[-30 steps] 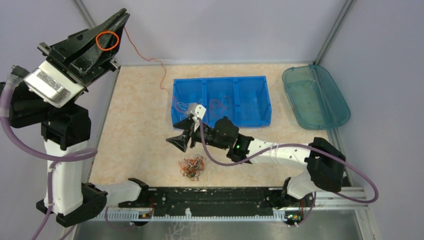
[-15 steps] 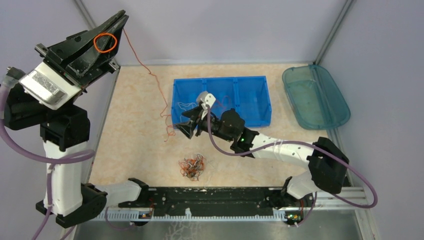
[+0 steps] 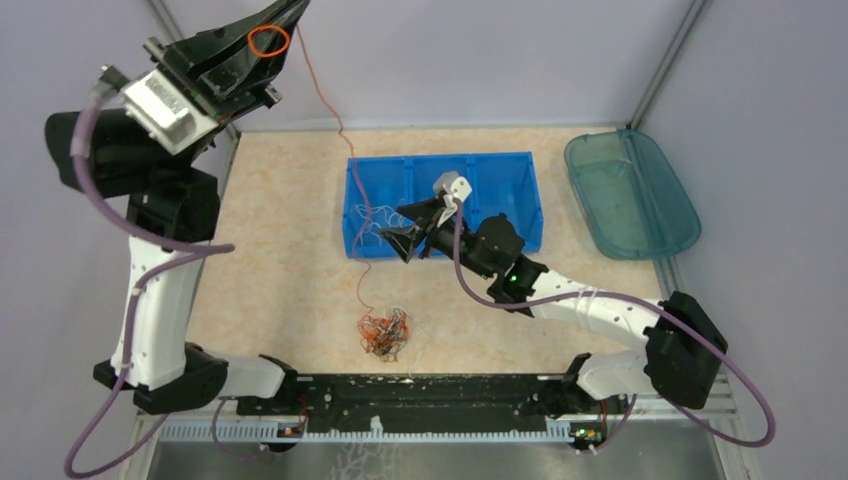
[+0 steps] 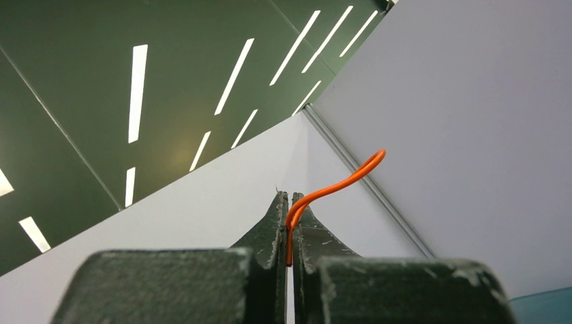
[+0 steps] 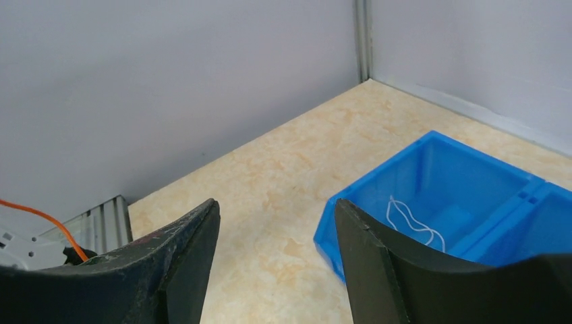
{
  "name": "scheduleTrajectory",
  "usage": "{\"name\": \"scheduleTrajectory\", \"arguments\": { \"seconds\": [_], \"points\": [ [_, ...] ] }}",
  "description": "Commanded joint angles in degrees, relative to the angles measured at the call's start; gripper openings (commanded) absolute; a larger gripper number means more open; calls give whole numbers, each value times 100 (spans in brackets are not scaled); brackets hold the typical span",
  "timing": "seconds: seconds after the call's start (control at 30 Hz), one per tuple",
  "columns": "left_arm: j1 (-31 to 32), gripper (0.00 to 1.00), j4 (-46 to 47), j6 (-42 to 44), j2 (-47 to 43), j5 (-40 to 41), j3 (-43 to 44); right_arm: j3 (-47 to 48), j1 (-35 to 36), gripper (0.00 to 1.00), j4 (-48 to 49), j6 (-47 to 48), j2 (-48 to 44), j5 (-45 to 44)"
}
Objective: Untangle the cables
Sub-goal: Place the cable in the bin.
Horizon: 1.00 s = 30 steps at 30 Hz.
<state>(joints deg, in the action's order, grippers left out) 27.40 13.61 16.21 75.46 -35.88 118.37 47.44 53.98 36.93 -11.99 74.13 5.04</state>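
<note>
My left gripper (image 3: pixel 293 8) is raised high at the back left and is shut on a thin red-orange cable (image 3: pixel 340 130). In the left wrist view the cable (image 4: pixel 334 181) is pinched between the closed jaws of this gripper (image 4: pixel 288 197). The cable hangs down to just above a small tangle of red-orange, black and white cables (image 3: pixel 385 335) on the table. I cannot tell whether it touches the tangle. My right gripper (image 3: pixel 398 228) is open and empty over the left end of the blue bin (image 3: pixel 500 160). A white cable (image 5: pixel 411 217) lies in that compartment.
A teal oval tray (image 3: pixel 630 190) stands at the back right. The blue bin (image 5: pixel 465 165) has three compartments. Grey walls close the left, back and right sides. A black rail (image 3: pixel 400 392) runs along the near edge.
My left gripper has swung right with the red-orange cable, whose lower end now hangs by the tangle. My right gripper has moved back and right.
</note>
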Motion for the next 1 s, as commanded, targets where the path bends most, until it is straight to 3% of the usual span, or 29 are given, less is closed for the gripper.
{"name": "scheduleTrajectory", "arguments": {
  "seconds": [0.0, 0.13, 0.3, 0.47, 0.63, 0.8, 0.97],
  "points": [
    [29, 0, 285, -188, 445, -77, 359, -180, -208, 64, 214, -103, -497, -90],
    [106, 0, 349, -185, 951, -112, 829, -411, -320, 65, 106, -36, -811, -480],
    [418, 0, 428, 43, 1526, -112, 1389, -714, -326, 65, -302, 172, -1385, -2097],
    [742, 0, 641, 376, 1942, -55, 1416, -756, -329, 67, -897, 451, -1726, -2820],
    [777, 0, 991, 833, 2211, 141, 1019, -459, -389, 72, -1603, 486, -1583, -2965],
    [780, 0, 1248, 1219, 2327, 408, 374, -293, -921, 73, -2284, -54, -1312, -2670],
    [777, 0, 1459, 1414, 2546, 509, 41, -462, -1027, 73, -2361, -171, -1466, -2658]
  ]
}}
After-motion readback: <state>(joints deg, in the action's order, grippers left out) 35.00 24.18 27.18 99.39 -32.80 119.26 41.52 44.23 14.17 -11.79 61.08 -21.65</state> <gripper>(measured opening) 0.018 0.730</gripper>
